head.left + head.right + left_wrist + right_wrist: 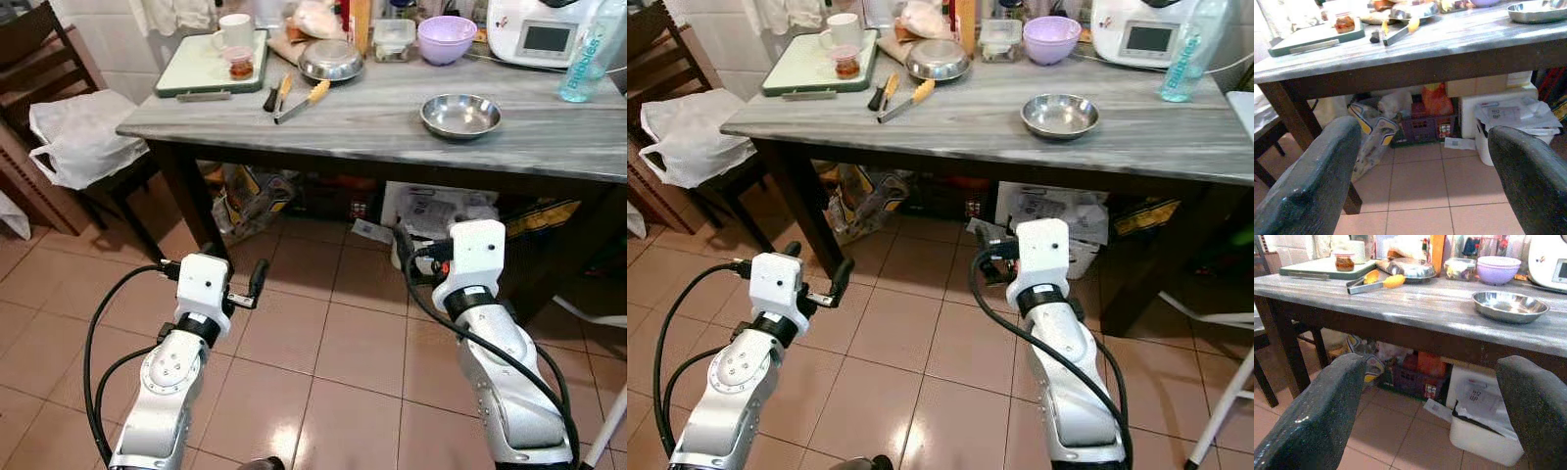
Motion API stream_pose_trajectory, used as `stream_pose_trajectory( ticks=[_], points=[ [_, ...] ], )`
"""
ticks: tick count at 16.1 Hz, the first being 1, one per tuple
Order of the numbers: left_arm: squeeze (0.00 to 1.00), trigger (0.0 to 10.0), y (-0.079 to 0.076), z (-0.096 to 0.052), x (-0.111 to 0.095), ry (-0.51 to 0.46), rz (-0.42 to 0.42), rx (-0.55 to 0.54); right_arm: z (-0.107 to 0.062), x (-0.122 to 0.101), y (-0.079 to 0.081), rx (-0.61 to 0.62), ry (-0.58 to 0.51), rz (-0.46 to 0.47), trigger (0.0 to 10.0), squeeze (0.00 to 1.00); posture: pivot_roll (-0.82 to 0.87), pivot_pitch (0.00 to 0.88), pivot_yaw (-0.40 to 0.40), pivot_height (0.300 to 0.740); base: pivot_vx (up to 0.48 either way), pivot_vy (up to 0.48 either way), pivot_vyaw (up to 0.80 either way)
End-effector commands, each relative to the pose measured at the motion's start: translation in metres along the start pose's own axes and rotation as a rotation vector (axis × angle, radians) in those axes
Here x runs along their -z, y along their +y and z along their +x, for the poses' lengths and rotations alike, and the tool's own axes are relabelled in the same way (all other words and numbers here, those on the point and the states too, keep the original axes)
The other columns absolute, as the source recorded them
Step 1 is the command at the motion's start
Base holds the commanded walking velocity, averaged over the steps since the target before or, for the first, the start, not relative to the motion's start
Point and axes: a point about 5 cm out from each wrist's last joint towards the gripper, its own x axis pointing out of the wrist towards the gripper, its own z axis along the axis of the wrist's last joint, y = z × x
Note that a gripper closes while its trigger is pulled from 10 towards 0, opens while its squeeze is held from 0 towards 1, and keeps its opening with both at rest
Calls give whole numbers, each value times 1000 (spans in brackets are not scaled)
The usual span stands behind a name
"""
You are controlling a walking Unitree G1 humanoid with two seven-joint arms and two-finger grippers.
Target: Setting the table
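Grey marble-patterned tabletop on dark wooden legs [392,132] ahead, carrying the task's things: shallow round steel bowl [460,116] alone near the front edge on the right; second steel bowl, upturned [330,60], farther back beside a lilac plastic bowl [447,39]; yellow-tipped metal tongs lying just right of a green-rimmed white tray [211,64] holding a white mug [235,31] and a small jar [239,65]. Left gripper [1420,171] and right gripper [1430,406] both held just above tabletop height, short of the table, fingers spread wide, nothing between them. Probably an approach step, nothing grasped yet. Best done by stepping closer first, raising 1 arm further above the table edge, then coming down on the near steel bowl's rim from above. Worth avoiding: clipping the table's front edge on the way in, or nudging the tongs.
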Motion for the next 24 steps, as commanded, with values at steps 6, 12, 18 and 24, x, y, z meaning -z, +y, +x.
stream_pose_trajectory(
  ticks=[6, 12, 18, 24],
  points=[
    [0, 10000, 1, 1, -6, -26, -9, 19, -2, -3, 1, -13, -32, 2, 10000, 0, -48, 84, 50, 740, 0, -227, 0],
    [0, 10000, 2, 1, -5, -24, -15, 19, 1, -4, 0, -12, -26, 21, 10000, 0, -46, 78, 47, 740, 0, -395, -472],
    [0, 10000, 0, 2, -5, -22, -15, 27, 0, -4, 1, -16, -30, 27, 10000, 0, -47, 79, 47, 740, 0, -404, -253],
    [0, 10000, -2, 2, -4, -20, -11, 36, -1, -5, 1, -15, -38, 31, 10000, 0, -50, 85, 53, 740, 0, -405, 0]
  ],
)
